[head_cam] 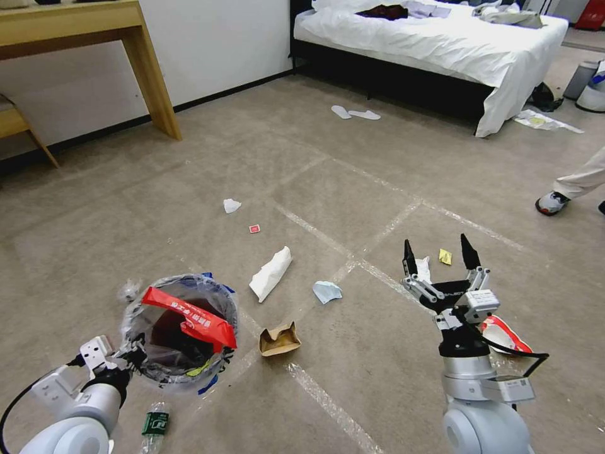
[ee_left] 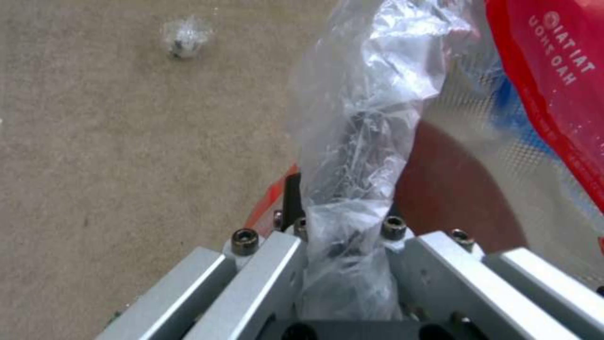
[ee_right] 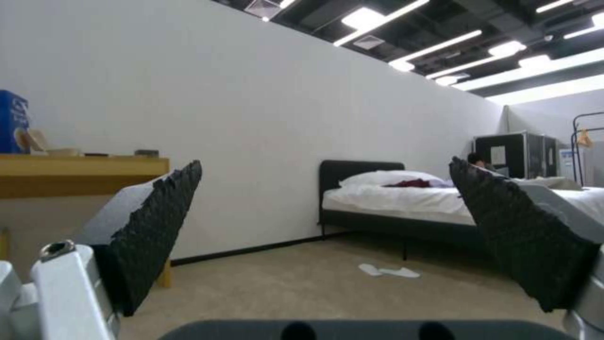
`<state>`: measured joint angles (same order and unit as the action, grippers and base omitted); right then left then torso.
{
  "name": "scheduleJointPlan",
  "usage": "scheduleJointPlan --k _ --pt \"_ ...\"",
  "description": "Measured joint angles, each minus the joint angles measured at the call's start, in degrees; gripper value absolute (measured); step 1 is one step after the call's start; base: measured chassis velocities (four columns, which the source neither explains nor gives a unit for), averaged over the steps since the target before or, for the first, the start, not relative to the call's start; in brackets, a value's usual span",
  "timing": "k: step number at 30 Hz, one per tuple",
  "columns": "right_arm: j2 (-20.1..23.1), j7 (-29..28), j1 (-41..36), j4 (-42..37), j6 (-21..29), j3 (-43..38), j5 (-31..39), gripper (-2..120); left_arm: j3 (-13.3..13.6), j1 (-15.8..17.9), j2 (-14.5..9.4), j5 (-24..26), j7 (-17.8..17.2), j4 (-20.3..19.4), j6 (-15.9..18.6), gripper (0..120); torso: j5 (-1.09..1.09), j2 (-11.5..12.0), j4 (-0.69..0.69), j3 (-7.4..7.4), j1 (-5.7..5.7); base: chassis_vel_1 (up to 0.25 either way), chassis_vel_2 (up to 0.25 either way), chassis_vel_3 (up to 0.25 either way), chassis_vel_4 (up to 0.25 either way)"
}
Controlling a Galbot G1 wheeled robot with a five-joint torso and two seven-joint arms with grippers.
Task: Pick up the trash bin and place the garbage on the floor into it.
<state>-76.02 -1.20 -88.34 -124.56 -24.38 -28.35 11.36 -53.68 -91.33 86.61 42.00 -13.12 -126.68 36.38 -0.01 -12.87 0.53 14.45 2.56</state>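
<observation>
My left pincer (head_cam: 133,350) is at the near rim of the bin (head_cam: 179,328), pinched on the rim and its clear liner; in the left wrist view the bunched liner (ee_left: 352,189) runs straight down between the metal links, with the dark brown inside of the bin just beyond. The bin sits low at my left, over the floor (head_cam: 353,189); I cannot tell whether it touches the carpet. A red wrapper (head_cam: 189,318) lies across its mouth, partly over the far rim.

My right pincer (head_cam: 439,255) is held up on my right, level and pointing forward, fingers (ee_right: 151,226) spread wide and gripping nothing. Through the right wrist view I see the bed (ee_right: 403,203) and a wooden table (ee_right: 82,172) against the white wall.

Garbage is scattered on the carpet. A torn cardboard box (head_cam: 279,340) lies just right of the bin. A folded white paper (head_cam: 271,272) and a pale blue tissue (head_cam: 327,291) are between the bin and my right arm. Farther off are a small white crumple (head_cam: 231,205) and a tiny red scrap (head_cam: 254,229). A yellow scrap (head_cam: 445,256) shows between the right fingers, with a white bit beside it. A red and white wrapper (head_cam: 504,334) lies by my right wrist. A bottle (head_cam: 153,425) lies near the left arm, and a clear plastic ball (head_cam: 128,291) sits left of the bin.
</observation>
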Motion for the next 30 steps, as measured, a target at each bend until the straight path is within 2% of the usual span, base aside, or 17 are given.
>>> scheduleJointPlan --k 18,22,24,25,28,29,30 --pt "0.2 -0.4 3.0 2.8 0.9 2.0 0.0 100 -0.5 0.6 0.0 0.1 -0.2 1.4 0.0 1 0.0 0.0 0.01 0.0 0.0 0.0 0.0 0.0 0.0" --pt "1.5 -1.5 6.0 4.4 4.3 4.6 -0.4 100 -0.6 0.7 0.0 0.1 -0.2 1.4 0.0 1 0.0 0.0 0.01 0.0 0.01 0.0 0.0 0.0 0.0" --pt "4.3 -1.9 10.3 7.1 8.6 8.3 0.4 100 -0.7 0.8 -0.1 0.1 -0.3 1.5 0.0 1 0.01 0.0 0.0 0.0 0.02 0.0 0.0 0.0 0.0" --pt "4.3 -1.9 10.3 7.1 8.6 8.3 0.4 100 -0.7 0.8 -0.1 0.1 -0.3 1.5 0.0 1 0.01 0.0 0.0 0.0 0.02 0.0 0.0 0.0 0.0" --pt "13.1 -4.3 18.5 10.2 18.6 17.5 5.1 100 -0.6 0.9 0.0 0.0 -0.4 1.6 0.0 1 0.0 0.0 -0.02 0.0 0.01 0.0 0.0 0.0 0.0" --pt "13.1 -4.3 18.5 10.2 18.6 17.5 5.1 100 -0.6 0.9 0.0 0.0 -0.4 1.6 0.0 1 0.0 0.0 -0.02 0.0 0.01 0.0 0.0 0.0 0.0" --pt "15.5 -5.1 21.2 11.1 21.3 20.7 6.5 100 -0.6 1.0 0.1 -0.1 -0.4 1.6 0.0 1 0.0 0.0 -0.01 0.0 0.02 0.0 0.0 0.0 0.0"
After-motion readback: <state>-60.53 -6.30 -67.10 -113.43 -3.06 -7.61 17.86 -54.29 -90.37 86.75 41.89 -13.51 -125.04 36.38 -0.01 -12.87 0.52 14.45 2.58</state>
